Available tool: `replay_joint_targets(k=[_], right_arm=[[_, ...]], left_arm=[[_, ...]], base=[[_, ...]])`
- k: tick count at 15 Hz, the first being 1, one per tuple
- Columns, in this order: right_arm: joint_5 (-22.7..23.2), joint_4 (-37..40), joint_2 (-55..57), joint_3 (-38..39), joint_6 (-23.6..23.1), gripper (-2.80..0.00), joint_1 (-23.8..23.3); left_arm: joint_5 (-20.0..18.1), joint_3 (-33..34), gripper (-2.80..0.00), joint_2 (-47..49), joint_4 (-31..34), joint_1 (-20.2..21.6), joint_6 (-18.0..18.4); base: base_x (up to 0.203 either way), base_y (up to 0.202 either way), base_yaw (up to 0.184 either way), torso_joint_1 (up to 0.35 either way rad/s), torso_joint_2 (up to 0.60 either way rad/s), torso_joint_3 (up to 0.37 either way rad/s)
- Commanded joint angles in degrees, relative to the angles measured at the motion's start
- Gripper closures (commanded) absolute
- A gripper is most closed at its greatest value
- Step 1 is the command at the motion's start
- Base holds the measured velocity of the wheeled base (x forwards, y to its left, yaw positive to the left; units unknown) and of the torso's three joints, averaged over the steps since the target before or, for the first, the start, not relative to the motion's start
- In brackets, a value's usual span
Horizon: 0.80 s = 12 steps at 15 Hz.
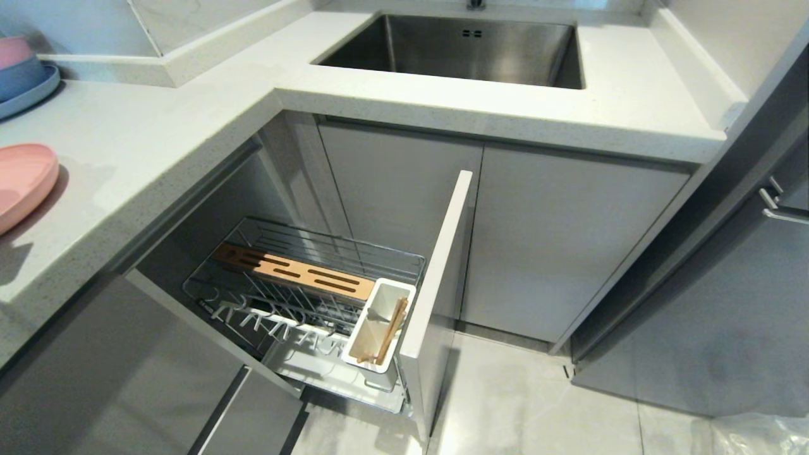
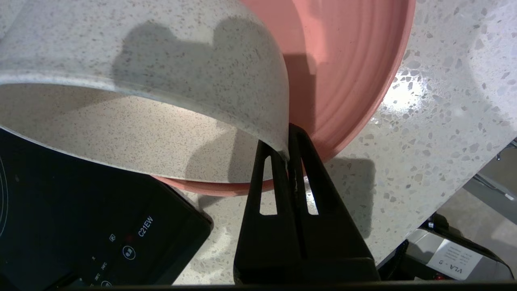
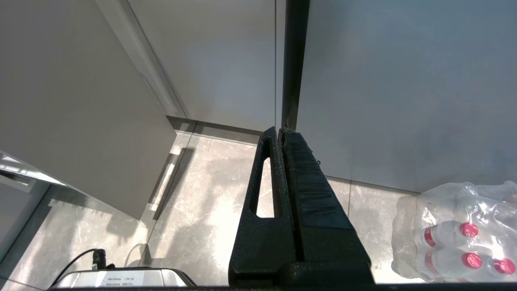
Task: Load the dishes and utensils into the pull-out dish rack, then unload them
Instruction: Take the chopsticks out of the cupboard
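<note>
In the left wrist view my left gripper [image 2: 284, 145] is shut on the rim of the speckled cream-white bowl [image 2: 141, 60]. The bowl is tilted over the pink plate [image 2: 355, 60], which lies on the counter; I cannot tell whether they touch. The plate's edge [image 1: 22, 180] shows at the far left of the head view, where neither arm appears. The pull-out dish rack [image 1: 303, 284] stands open below the counter. Its white caddy [image 1: 379, 316] holds wooden chopsticks [image 1: 389, 332]. My right gripper [image 3: 280, 131] is shut and empty, hanging over the floor by a cabinet.
A black induction cooker [image 2: 80, 210] lies on the counter beside the plate. A blue plate with stacked small bowls [image 1: 25, 76] sits at the back left. The sink [image 1: 468, 50] is behind the rack's grey front [image 1: 439, 272]. A pack of water bottles [image 3: 456, 234] lies on the floor.
</note>
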Motion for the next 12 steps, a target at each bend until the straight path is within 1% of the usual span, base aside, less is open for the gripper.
replay_joint_targets(k=[1,2,9,12], right_arm=[[0.00,-0.01,0.05,0.09,0.01,0.00,0.01],[0.00,-0.01,0.05,0.09,0.01,0.00,0.01],[0.00,-0.01,0.05,0.09,0.01,0.00,0.01],[0.00,-0.01,0.05,0.09,0.01,0.00,0.01]], left_arm=[[0.05,0.05,0.00,0.02,0.19,0.03,0.02],[-0.01,0.01,-2.80,0.02,-0.30,-0.05,0.04],[0.07,0.03,-2.80,-0.84,-1.78,0.03,-0.38],[0.06,0.05,-2.80,-3.43,-6.06,0.03,-2.18]], base=[[0.000,0.000,0.000,0.000,0.00,0.000],[0.000,0.000,0.000,0.000,0.00,0.000],[0.000,0.000,0.000,0.000,0.00,0.000],[0.000,0.000,0.000,0.000,0.00,0.000]])
